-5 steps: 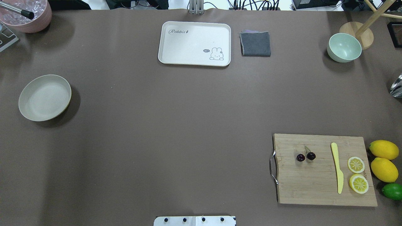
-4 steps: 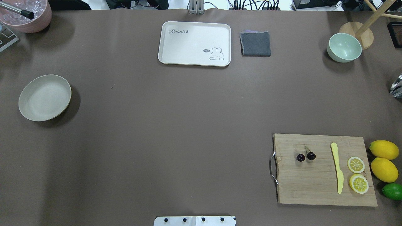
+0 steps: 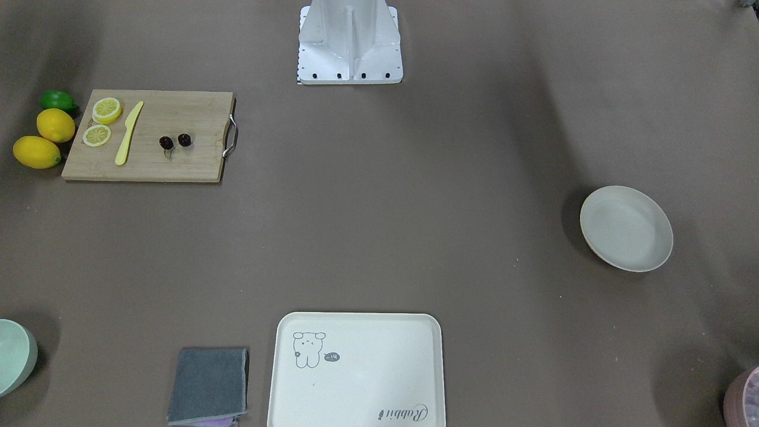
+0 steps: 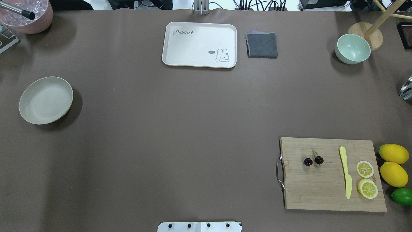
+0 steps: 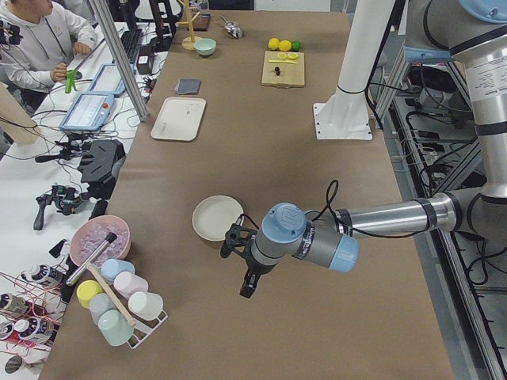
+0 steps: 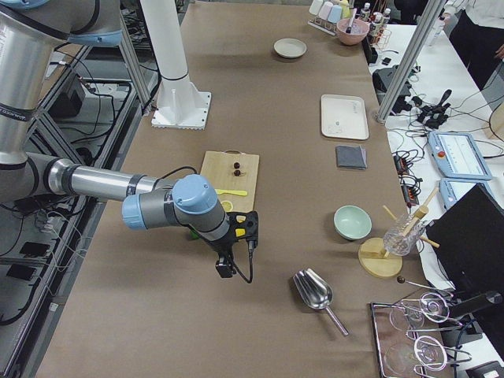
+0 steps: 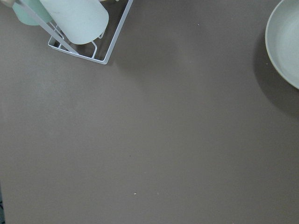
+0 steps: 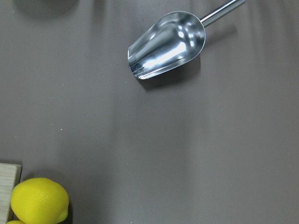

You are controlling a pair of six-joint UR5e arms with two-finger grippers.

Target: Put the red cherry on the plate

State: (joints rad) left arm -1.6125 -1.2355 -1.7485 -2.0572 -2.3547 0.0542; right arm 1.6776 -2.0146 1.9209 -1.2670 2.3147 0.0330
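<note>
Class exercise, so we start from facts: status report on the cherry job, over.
Left gripper, right gripper at table ends, jaws open. Red cherries on cutting board, untouched. Plate bare, opposite side. Nothing between them.

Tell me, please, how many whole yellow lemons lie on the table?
2. The farther whole yellow lemon and the nearer one lie off the rectangular wooden cutting board's end, next to a green lime. None seems hidden.

Cuts the plate (image 7: 286,44) off at the left wrist view's right edge; crops the lemon (image 8: 39,201) at the right wrist view's bottom, the lime (image 4: 402,196) and metal scoop (image 4: 406,87) at the overhead's right edge; shows left gripper (image 5: 242,265) and right gripper (image 6: 232,252) only in side views.
</note>
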